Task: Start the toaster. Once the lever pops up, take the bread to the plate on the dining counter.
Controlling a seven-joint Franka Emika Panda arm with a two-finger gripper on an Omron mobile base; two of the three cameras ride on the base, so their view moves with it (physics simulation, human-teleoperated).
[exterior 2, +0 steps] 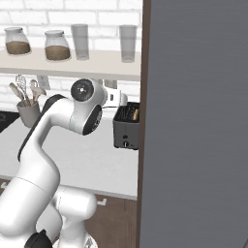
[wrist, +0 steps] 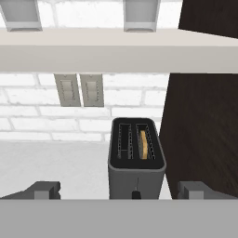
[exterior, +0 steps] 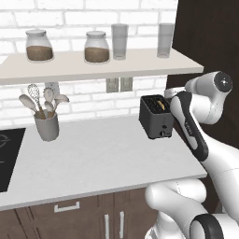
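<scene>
We see the toaster [exterior: 156, 116] standing on the grey-white surface [exterior: 93, 158] at its right end, just beside the dark wood panel [wrist: 204, 121] and in front of the white brick wall. In the hand view it sits straight ahead of the tool [wrist: 118, 190], centred between the two fingertips [wrist: 44, 189], which stand far apart with nothing between them, so we read the tool as wide open and holding nothing. The bread [wrist: 144, 144] stands upright in the right-hand slot, its long edge running away from us along the slot, and its top shows just above the slot's rim. The lever [wrist: 136, 193] lies on the toaster's near face, at the centre line, low in the hand view and close to the tool. We judge that the starting step is already done: the coming move turns on the lever being down at the bottom of its track, so holding still and waiting for it to pop up should serve. Above, the shelf [exterior: 93, 65] carries jars [exterior: 38, 45] and glasses [exterior: 119, 41], clear of the path.
</scene>
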